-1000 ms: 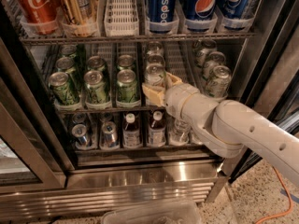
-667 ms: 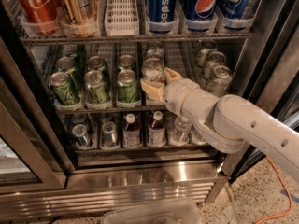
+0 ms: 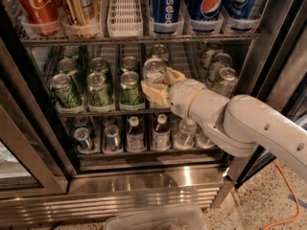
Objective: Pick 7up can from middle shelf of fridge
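The 7up can (image 3: 155, 72), pale with green lettering and a silver top, is at the front of a lane on the middle shelf (image 3: 96, 112) of the fridge (image 3: 144, 186). My gripper (image 3: 162, 83) reaches in from the right. Its cream fingers (image 3: 152, 93) are closed around the can's lower body, one at the front left and one at the right. The can stands a little higher than the dark green cans (image 3: 130, 86) beside it. The can's lower part is hidden behind the fingers.
More pale cans (image 3: 224, 80) stand to the right on the same shelf. Blue Pepsi cans (image 3: 165, 6) and a Coca-Cola can (image 3: 34, 6) fill the rack above, and small bottles (image 3: 160, 131) the rack below. Dark door frames flank the opening. An orange cable (image 3: 288, 200) lies on the floor.
The gripper has stayed closed on the 7up can, and can and gripper have shifted slightly up and left. The can now sits higher than its neighbours.
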